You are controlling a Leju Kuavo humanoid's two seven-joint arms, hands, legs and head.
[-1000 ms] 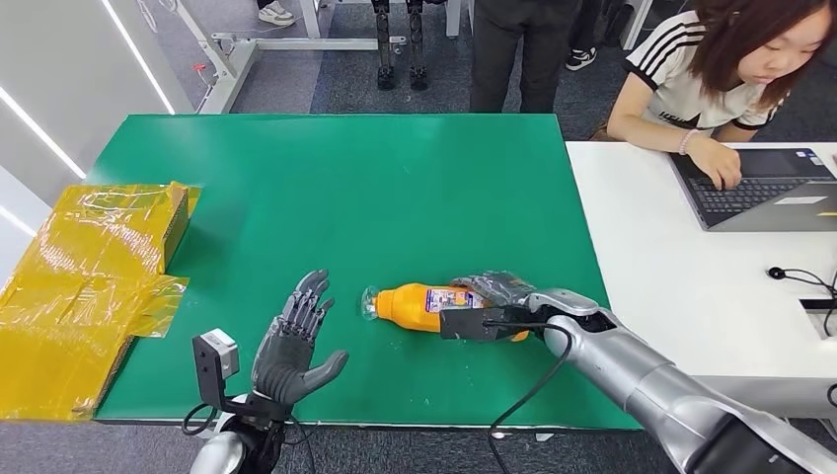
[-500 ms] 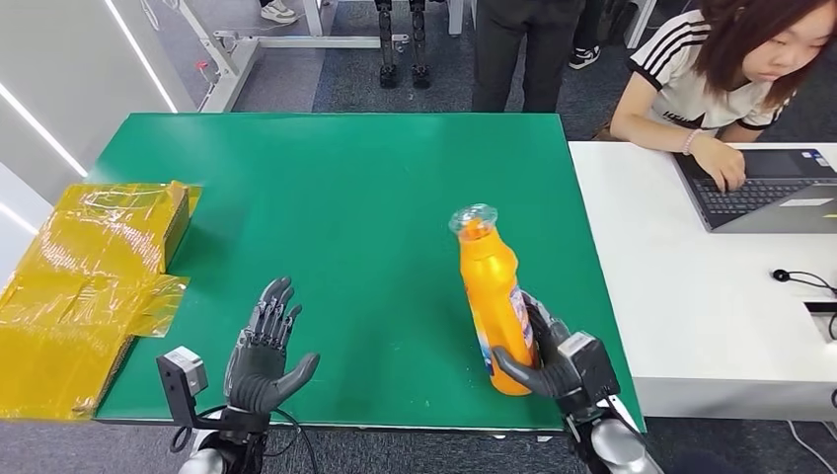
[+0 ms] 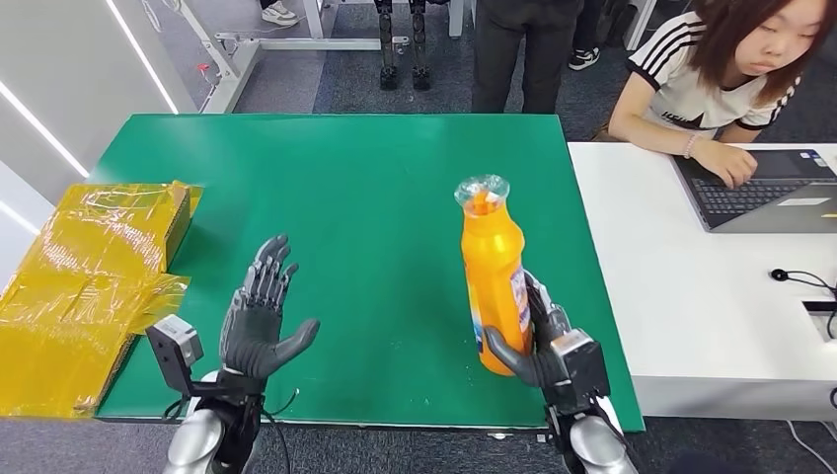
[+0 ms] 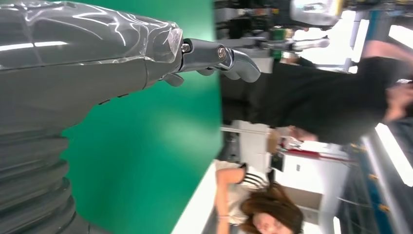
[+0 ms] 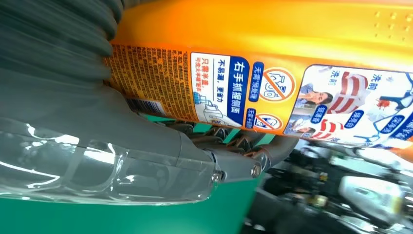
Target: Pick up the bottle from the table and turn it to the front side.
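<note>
The bottle (image 3: 493, 281), lying flat a second ago, has been lifted and is gripped upright by the right hand (image 3: 538, 346) over the green table (image 3: 326, 188); pickup done, label turning judged next. The left hand (image 3: 259, 321) is held open, well left of the bottle, near yellow wrapping (image 3: 84, 281)

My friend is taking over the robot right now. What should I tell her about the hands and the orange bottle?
Right robot hand: grips the orange bottle near its base, upright above the green table, near the front right edge.
Left robot hand: holds nothing, fingers spread, raised over the table's front left.
Done: the bottle is picked up and upright.
Left: the label sits toward the right hand's palm side; whether that is the front side is unclear, so check and turn the bottle if needed.
</note>
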